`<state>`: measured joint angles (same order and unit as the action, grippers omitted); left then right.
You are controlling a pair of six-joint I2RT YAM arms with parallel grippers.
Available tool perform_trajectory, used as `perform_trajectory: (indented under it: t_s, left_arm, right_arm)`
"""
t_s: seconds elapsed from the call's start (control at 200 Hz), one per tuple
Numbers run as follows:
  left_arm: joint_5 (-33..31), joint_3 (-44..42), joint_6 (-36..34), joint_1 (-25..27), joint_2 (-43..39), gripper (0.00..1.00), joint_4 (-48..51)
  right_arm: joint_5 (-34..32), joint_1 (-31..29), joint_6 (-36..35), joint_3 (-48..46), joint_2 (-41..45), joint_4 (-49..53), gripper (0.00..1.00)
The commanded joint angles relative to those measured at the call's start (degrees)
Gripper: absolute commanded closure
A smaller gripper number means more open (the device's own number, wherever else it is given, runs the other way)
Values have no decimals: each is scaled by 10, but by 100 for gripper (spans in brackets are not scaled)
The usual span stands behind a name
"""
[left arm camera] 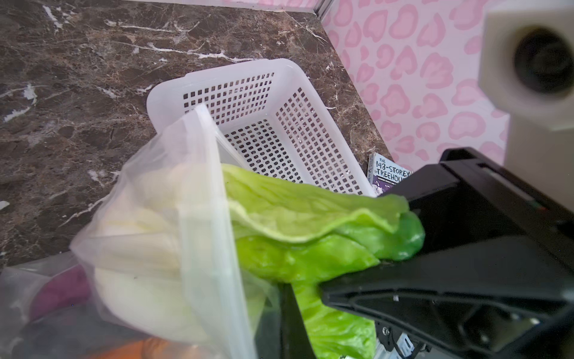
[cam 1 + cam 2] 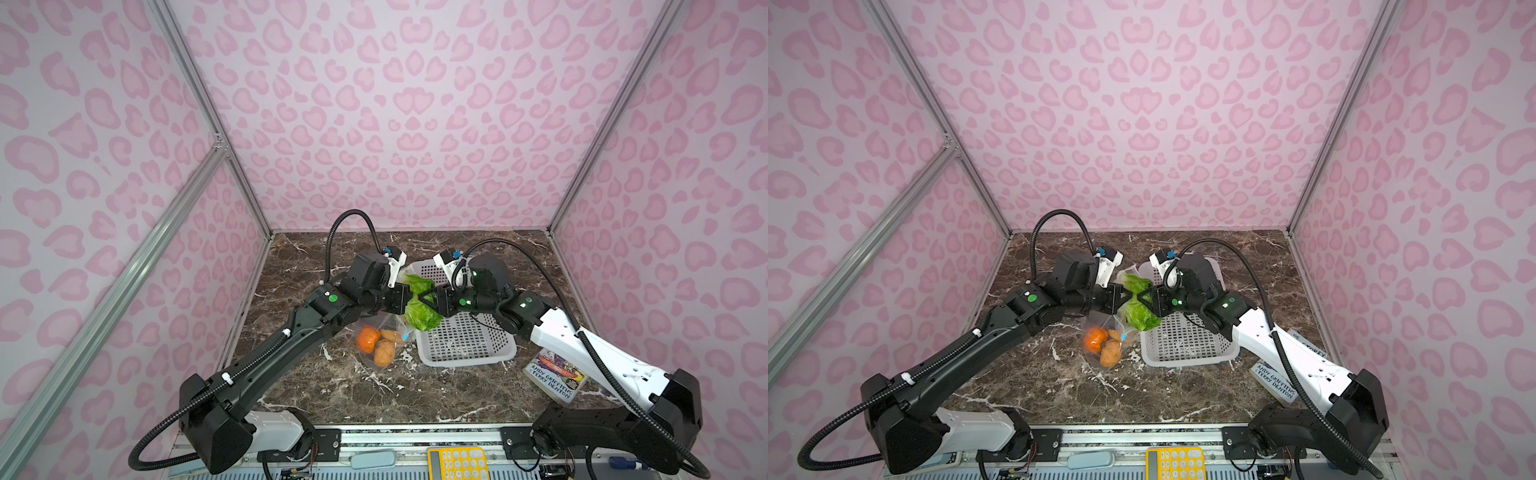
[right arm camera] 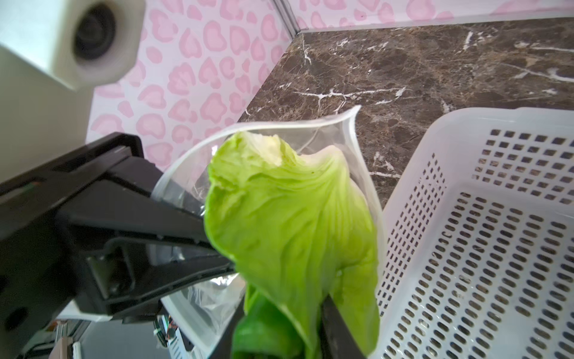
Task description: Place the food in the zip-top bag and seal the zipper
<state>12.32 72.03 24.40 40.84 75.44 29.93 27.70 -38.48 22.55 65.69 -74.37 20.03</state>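
The clear zip-top bag (image 2: 384, 332) hangs above the marble table, and my left gripper (image 1: 281, 295) is shut on its mouth edge (image 3: 357, 149). An orange pumpkin (image 2: 368, 338) and two tan potatoes (image 2: 384, 352) sit in the bag's bottom. A purple onion (image 1: 62, 292) shows through the film. My right gripper (image 3: 282, 329) is shut on the leafy end of the green-white cabbage (image 2: 419, 307). The cabbage's white stem end (image 1: 139, 248) is inside the bag's mouth, and the green leaves (image 1: 295, 223) stick out. The zipper's small blue tab (image 2: 405, 336) hangs by the potatoes. I see no carrot clearly.
A white perforated basket (image 2: 465, 345) stands just right of the bag, under my right wrist. A book (image 2: 555, 376) lies at the right front beneath the right arm. A yellow calculator (image 2: 457, 463) sits on the front rail. Pink patterned walls enclose the table.
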Motion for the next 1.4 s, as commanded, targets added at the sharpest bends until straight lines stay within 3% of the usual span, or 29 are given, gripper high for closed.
perform_trajectory:
  t_s: [0.0,0.095,0.21,0.41,0.595,0.715,0.805,0.95,1.125,1.31,1.395]
  left_arm:
    - [-17,7,-40,-3,-9,97,1]
    - [-39,7,-44,-10,-11,97,13]
    - [-17,11,-53,-12,-12,97,9]
    - [66,13,-71,-12,-25,97,-9]
    - [100,4,-73,-11,-39,97,-22]
    - [77,0,-67,-12,-41,97,-20]
    - [43,-3,-56,-15,-47,97,-19]
    - [-6,-13,-31,-32,-59,97,-19]
    - [-36,-28,-11,-50,-66,97,-22]
    - [-31,-31,-1,-52,-61,97,-28]
    - [-31,-29,2,-52,-57,97,-28]
  right_arm:
    - [48,-5,-55,38,-8,109,71]
    - [39,-14,-67,62,-4,162,71]
    - [31,-19,-57,77,-7,178,71]
    - [-2,-25,2,71,-42,98,69]
    - [-53,-44,42,75,-88,52,67]
    - [-59,-48,55,85,-110,56,63]
    - [-69,-48,56,91,-109,63,53]
    - [-88,-41,56,91,-78,58,42]
    - [-62,-7,76,58,-25,27,32]
    - [-68,44,90,-4,52,19,30]
    - [-88,65,103,-41,86,21,43]
